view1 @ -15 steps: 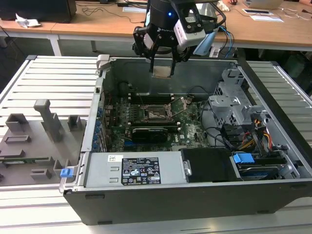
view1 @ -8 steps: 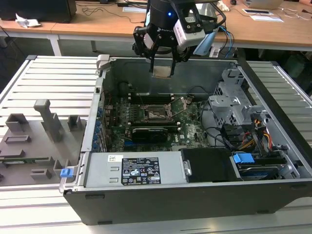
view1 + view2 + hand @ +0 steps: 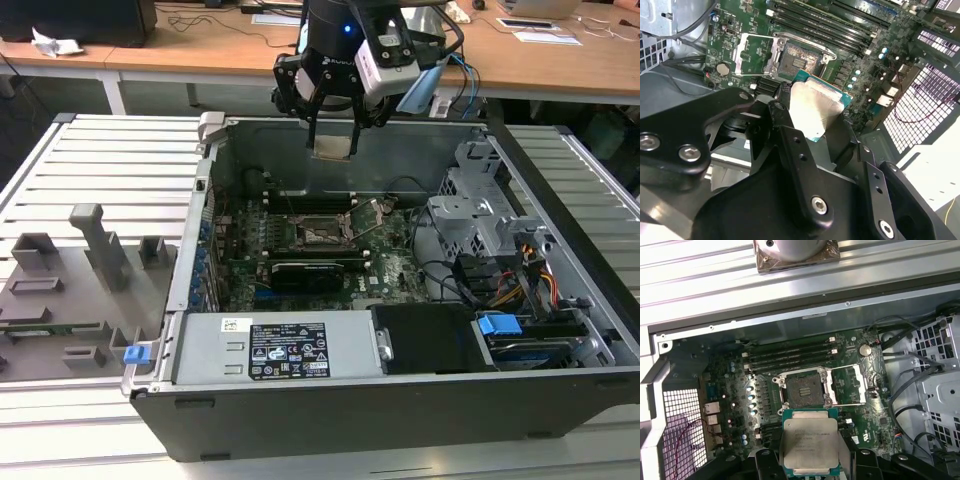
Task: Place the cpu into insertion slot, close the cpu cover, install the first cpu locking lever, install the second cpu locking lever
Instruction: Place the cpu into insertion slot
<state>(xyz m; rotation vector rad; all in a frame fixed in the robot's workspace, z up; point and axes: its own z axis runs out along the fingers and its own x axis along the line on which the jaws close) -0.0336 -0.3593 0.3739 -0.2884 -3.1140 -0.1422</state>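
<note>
End effector [image 3: 333, 140] pinching cpu [image 3: 809, 440] by edges, well above insertion slot [image 3: 802, 389].

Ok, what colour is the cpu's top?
The cpu top is silver-grey, with a green rim; clearest in the first wrist view.

The gripper [image 3: 334, 138] is matte black, built of flat angular links [image 3: 790, 162] fastened with silver socket-head screws [image 3: 819, 205] (several per link). A small blue light [image 3: 348, 28] glows on the black wrist housing [image 3: 325, 45], beside a pale grey box [image 3: 385, 52], possibly a camera. Blue cables [image 3: 463, 85] trail off it.
</note>
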